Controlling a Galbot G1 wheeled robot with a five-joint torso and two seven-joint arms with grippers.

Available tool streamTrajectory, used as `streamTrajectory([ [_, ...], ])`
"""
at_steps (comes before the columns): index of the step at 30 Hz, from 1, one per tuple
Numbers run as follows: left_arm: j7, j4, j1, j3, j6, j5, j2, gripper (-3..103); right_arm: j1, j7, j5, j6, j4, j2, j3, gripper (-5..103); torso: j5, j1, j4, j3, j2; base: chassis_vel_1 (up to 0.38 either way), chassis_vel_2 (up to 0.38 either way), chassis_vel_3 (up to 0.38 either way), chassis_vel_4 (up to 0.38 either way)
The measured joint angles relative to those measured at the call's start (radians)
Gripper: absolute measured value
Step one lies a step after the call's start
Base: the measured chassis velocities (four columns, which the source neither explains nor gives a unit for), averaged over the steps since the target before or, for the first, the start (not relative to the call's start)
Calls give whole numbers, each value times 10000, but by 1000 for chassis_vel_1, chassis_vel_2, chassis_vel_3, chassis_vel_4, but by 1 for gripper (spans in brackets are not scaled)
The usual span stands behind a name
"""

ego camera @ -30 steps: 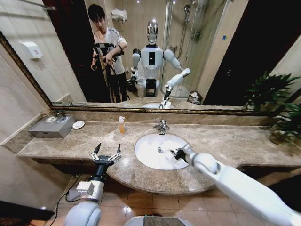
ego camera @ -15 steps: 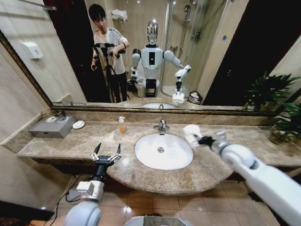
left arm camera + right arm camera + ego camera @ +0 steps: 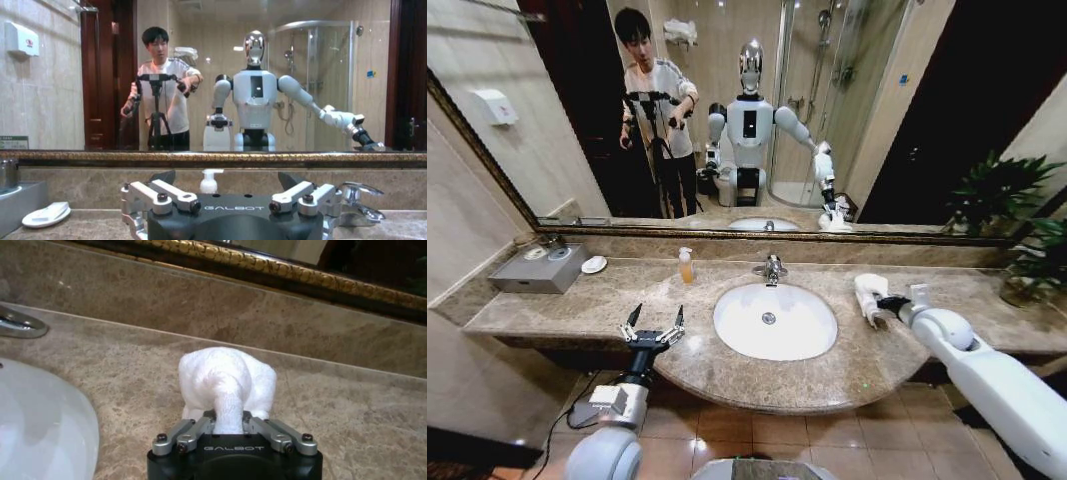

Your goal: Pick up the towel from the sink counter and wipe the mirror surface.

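Swung clear of the basin, the right gripper [image 3: 889,303] pinches the rolled towel [image 3: 227,383] just ahead, ready for release, while the left gripper [image 3: 653,325] idles open.

Bare sink counter [image 3: 727,370] fronts the basin; faucet [image 3: 771,268] and soap bottle [image 3: 686,266] (small) crowd the mirror [image 3: 757,110].

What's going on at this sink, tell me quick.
The right gripper is shut on a white towel, holding it low over the sink counter, to the right of the basin and in front of the mirror. The left gripper waits open at the counter's front edge, left of the basin. The towel is not at the mirror yet.
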Motion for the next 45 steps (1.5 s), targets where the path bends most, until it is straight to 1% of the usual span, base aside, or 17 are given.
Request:
streamTrajectory([
  [4, 0, 0, 0, 0, 0, 0, 0, 100, -93, -124, 386, -383, 371, -104, 107, 31, 0, 0, -2, 0, 0, 0, 0, 0, 0],
  [6, 0, 0, 0, 0, 0, 0, 0, 100, -115, -109, 466, -496, 487, -127, 129, 31, -1, 0, -3, 0, 0, 0, 0, 0, 0],
  [7, 0, 0, 0, 0, 0, 0, 0, 100, -122, -27, 527, -625, 598, -135, 133, 41, 0, 0, -2, -1, 0, 0, 0, 0, 0],
  [10, 0, 0, 0, 0, 0, 0, 1, 100, -121, -43, 484, -641, 607, -134, 127, 47, 2, 0, -2, 0, 0, 0, 0, 0, 0],
  [12, 0, 0, 0, 0, 0, 0, 0, 100, -128, -84, 304, -561, 629, -137, 107, 58, 4, 0, -2, 0, 0, 0, 0, 0, 0],
  [14, 0, 0, 0, 0, 0, 0, 0, 100, -135, -85, 280, -538, 654, -145, 107, 58, 4, 0, -2, 0, 0, 0, 0, 0, 0],
  [15, 0, 0, 0, 0, 0, 0, 1, 100, -219, -8, 200, -301, 925, -183, 164, 69, 4, 0, -2, 0, 0, 0, 0, 0, 0],
  [17, 0, -1, 0, 0, 0, 0, 0, 100, -482, 306, 47, 295, 1582, -132, 348, 80, 2, 0, -2, 0, 0, 0, 0, 0, 0],
  [18, 0, -1, 0, 0, 0, 0, 0, 100, -482, 306, 47, 295, 1582, -132, 348, 80, 2, 0, -2, 0, 0, 0, 0, 0, 0],
  [21, 0, 0, 0, 0, 0, 0, 0, 100, -1347, 494, -613, 1122, 2888, 482, 1117, 90, -6, 0, 2, -1, 1, 0, 0, 0, 0],
  [22, 0, 0, 0, 0, 0, 0, -1, 100, -2146, 303, -1402, 1451, 3669, 1319, 1622, 99, -2, 0, -2, -2, 0, 0, 0, 0, 0],
  [24, 1, 0, 0, 0, 0, 0, 0, 100, -2332, 219, -1613, 1518, 3828, 1545, 1700, 99, 4, -1, -5, -2, 0, 0, 0, 0, 0],
  [27, 2, 0, 0, 0, 0, 0, 0, 100, -3486, -604, -3626, 2180, 4795, 3623, 2138, 100, 2, -2, -4, -2, 1, 0, 0, 0, 0],
  [28, 2, 0, 0, 0, 0, 0, 0, 100, -3486, -604, -3626, 2180, 4795, 3623, 2138, 100, 2, -2, -4, -2, 1, 0, 0, 0, 0],
  [31, 2, 0, 0, 0, 0, 0, 2, 100, -4454, -1130, -4701, 2196, 5815, 5123, 2399, 100, 1, -2, -3, -2, 0, 0, 0, 0, 0],
  [37, 0, 0, 0, -1, 0, 0, 1, 100, -5582, -2143, -5247, 1681, 7040, 5929, 3107, 100, 0, -2, -3, -2, 1, 0, 0, 0, 0],
  [45, 0, 0, 0, 0, 0, 0, 1, 100, -6487, -2214, -5096, 1427, 8035, 6123, 3315, 100, 2, 4, -1, 0, -1, 25, -23, -26, 28],
])
